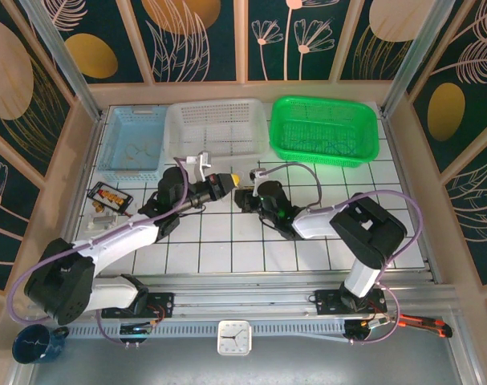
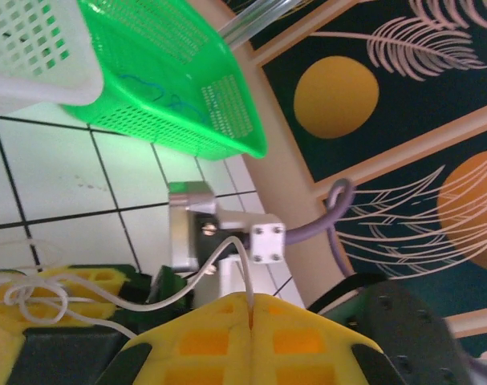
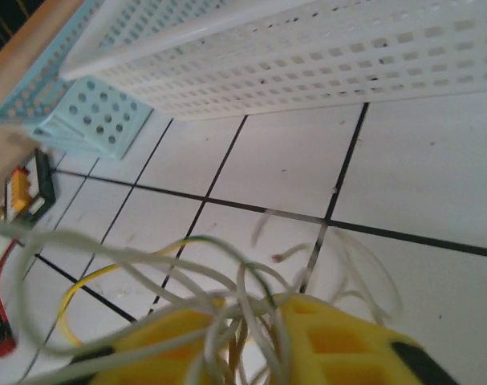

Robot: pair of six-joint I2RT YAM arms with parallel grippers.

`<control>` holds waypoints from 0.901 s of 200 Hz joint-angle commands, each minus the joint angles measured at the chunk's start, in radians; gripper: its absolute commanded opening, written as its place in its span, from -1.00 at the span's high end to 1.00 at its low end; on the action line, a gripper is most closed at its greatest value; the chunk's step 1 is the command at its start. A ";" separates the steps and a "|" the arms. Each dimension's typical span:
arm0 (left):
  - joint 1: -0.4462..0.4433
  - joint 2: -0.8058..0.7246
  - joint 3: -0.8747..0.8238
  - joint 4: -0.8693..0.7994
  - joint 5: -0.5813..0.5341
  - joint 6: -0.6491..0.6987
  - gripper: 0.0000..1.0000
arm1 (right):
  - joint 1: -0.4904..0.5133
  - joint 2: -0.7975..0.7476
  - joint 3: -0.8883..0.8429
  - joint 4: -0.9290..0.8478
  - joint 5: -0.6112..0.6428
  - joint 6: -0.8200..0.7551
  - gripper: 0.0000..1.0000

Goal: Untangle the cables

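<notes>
White tiled table (image 1: 227, 249), floral-panelled enclosure. The thin whitish cables (image 3: 239, 295), loose tangled loops, sit mid-table between both grippers, near the white perforated plastic basket (image 1: 219, 128). Left gripper (image 2: 249, 309): yellow fingers pressed together, pinching one strand. Right gripper (image 3: 255, 329): fingers drawn narrowly onto the bundle. The opposed holds are probably meant for pulling the loops apart.

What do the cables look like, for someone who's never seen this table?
Find the white mesh basket, middle of three at the back of the tiled table. Just in front of it the left pincer and right pincer come together, with the cables strung between them. They are thin whitish wires in loose loops, unlike the thick purple hoses looping nearby.
</notes>
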 commanded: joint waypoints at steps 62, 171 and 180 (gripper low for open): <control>-0.007 -0.152 0.074 0.169 -0.017 -0.168 1.00 | -0.022 0.003 -0.170 0.086 0.054 0.097 0.61; -0.006 -0.164 -0.014 0.168 -0.063 -0.112 1.00 | -0.023 -0.227 -0.172 -0.120 0.049 0.058 -0.04; -0.008 -0.163 -0.024 0.167 -0.063 -0.098 1.00 | -0.023 -0.249 -0.165 -0.145 0.050 0.050 -0.04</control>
